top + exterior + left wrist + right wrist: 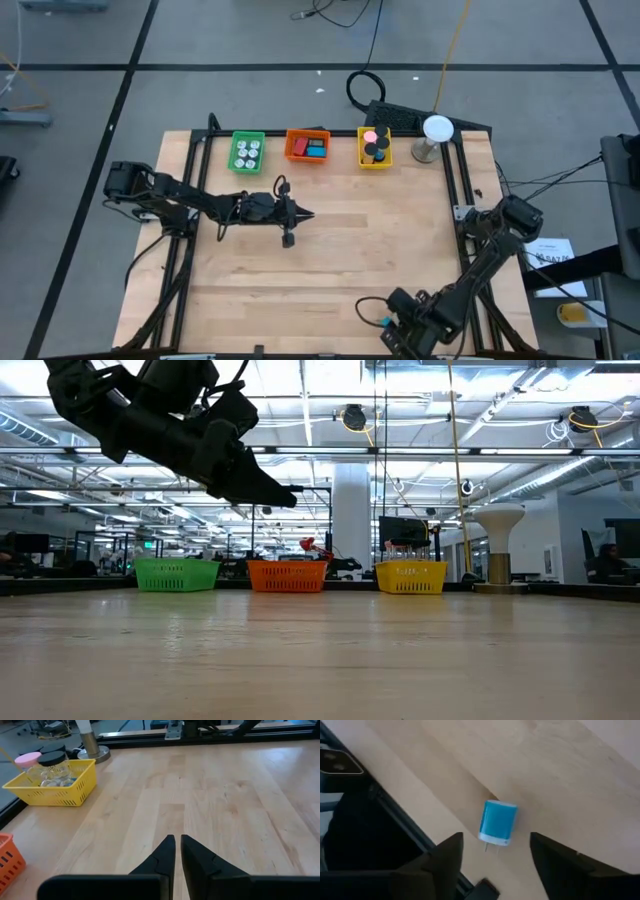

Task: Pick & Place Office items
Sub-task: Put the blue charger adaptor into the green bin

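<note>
Sorting nearly finished, one blue piece left at the table's near edge

Reading across from the left, the left pincer [300,215] hangs above the bare middle of the table [330,260], its fingers drawn almost together with only a thin slit between them and nothing held. Along the far edge the green tray [247,152] holds several small white rolls, the orange tray [307,146] carries red and blue blocks, and the yellow tray [375,148] has a pink-capped and black-capped jars [47,765] standing in it. Beside that tray, the white ball on a stand [436,135] sits untouched. So most of the office items look already put away, as far as the trays show. What remains is at the right: the right pincer [495,857] sits low at the near edge of the table with its fingers spread wide, and a small blue plug block [497,822] lies on the wood just ahead of them, between the fingers' line but touched by neither. I judge that this last piece is not yet binned, and which tray suits it I cannot tell
</note>
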Controlling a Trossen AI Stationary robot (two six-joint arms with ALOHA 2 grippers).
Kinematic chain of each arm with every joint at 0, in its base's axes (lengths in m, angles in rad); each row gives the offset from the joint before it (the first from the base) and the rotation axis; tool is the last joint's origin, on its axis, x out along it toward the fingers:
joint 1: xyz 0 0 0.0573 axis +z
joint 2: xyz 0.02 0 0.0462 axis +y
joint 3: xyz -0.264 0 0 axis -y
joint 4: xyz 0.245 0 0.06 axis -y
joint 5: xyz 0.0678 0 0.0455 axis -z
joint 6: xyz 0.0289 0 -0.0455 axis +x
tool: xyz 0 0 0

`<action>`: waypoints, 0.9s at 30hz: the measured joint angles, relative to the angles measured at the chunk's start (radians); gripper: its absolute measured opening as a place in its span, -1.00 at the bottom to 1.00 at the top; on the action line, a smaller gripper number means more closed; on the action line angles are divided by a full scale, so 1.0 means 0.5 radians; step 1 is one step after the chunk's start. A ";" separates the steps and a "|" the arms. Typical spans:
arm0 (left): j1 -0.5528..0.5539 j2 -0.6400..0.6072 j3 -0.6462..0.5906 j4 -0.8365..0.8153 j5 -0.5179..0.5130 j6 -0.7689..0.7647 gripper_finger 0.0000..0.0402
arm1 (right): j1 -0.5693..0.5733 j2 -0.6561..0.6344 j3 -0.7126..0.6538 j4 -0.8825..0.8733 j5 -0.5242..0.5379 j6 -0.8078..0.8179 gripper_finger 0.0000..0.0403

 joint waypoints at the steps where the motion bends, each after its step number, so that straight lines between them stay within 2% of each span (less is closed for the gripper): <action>1: 0.000 0.000 0.000 0.001 0.000 0.000 -0.81 | 0.006 0.004 0.001 0.017 0.012 0.015 0.13; 5: 0.001 0.000 0.000 0.004 0.000 0.001 -0.81 | 0.040 0.050 0.000 0.069 0.043 0.060 0.29; 11: 0.001 0.001 0.000 0.007 0.000 0.001 -0.81 | 0.032 0.111 -0.001 0.107 0.050 0.046 0.30; 21: 0.001 0.001 0.000 0.008 0.000 -0.052 -0.81 | 0.030 0.231 -0.002 0.223 0.035 0.020 0.18; 27: 0.001 0.001 0.001 0.012 0.000 -0.098 -0.81 | 0.030 0.233 -0.003 0.209 0.045 0.011 -0.08</action>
